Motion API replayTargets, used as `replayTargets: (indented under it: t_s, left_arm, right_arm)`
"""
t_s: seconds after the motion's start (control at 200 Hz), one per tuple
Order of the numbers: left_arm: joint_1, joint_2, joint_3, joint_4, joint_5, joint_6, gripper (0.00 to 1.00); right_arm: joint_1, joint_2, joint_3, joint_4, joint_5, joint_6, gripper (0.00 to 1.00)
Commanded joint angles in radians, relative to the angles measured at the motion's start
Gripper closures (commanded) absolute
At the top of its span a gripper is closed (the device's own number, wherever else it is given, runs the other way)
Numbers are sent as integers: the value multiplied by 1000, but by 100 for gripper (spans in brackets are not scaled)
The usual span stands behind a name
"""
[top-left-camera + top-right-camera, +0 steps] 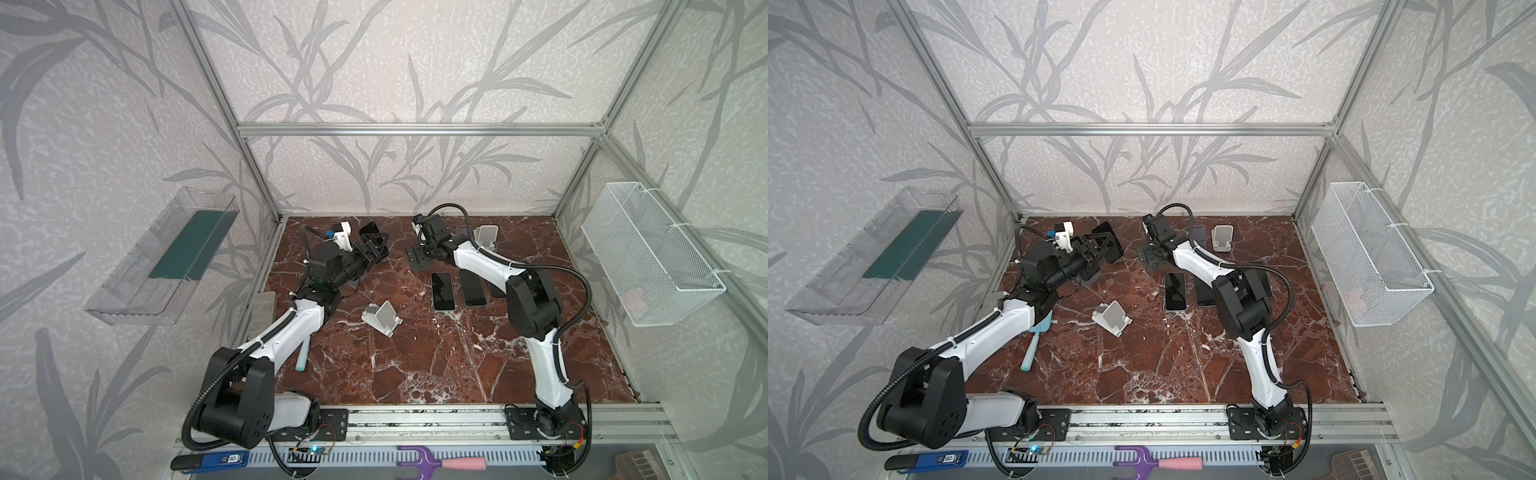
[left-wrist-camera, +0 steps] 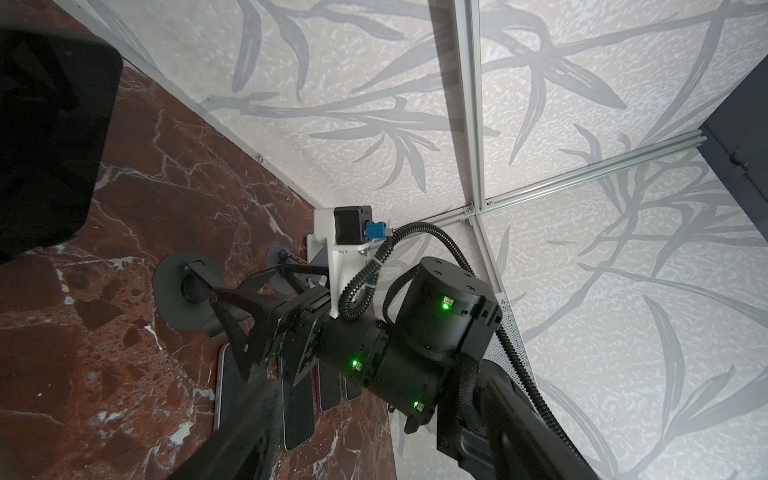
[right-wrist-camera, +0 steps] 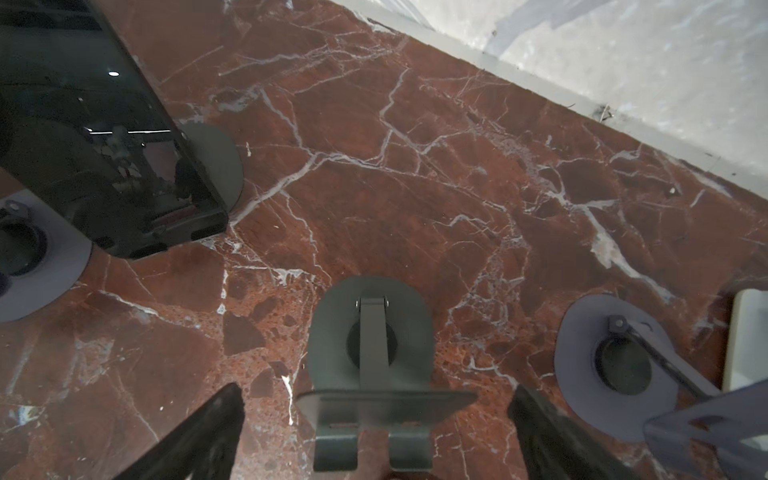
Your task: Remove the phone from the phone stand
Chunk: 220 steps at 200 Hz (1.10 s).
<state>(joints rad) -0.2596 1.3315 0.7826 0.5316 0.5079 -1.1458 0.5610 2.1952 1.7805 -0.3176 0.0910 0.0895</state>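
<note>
While your left gripper [image 1: 1100, 245] is open and empty, left of the empty grey phone stand [image 3: 370, 328] that the wide-open right gripper [image 3: 376, 392] straddles, keep left open.

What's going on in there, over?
Left gripper open, holding nothing. Right gripper open, astride empty grey stand. Path clear.

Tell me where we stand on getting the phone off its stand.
Done: the phone is off the grey stand, whose cradle sits empty. In hand: the left end effector is open and empty, while the right end effector sits open astride the stand. Left: probably the black phone, which rests on another stand.
</note>
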Motion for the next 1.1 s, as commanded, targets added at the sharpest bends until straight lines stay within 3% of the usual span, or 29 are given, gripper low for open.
replayTargets:
  t_s: [0.0,0.315,0.515,0.655,0.925,1.095]
  left_arm:
    - [5,8,3,30,24,-17,24]
    - [10,22,4,34,30,-22,24]
    - [9,37,20,40,57,-19,23]
    - [9,39,18,30,48,-11,23]
    - [9,53,21,20,50,-10,23]
    - [9,49,22,15,49,-4,23]
  right_arm:
    - [-26,23,-20,44,-92,37,6]
    - [-46,54,-2,62,-183,33,35]
    - [-48,-10,-40,131,-73,42,47]
    - [-82,87,112,54,34,81,49]
    - [-120,390,585,-258,46,125,48]
    - [-119,405,621,-298,89,132,48]
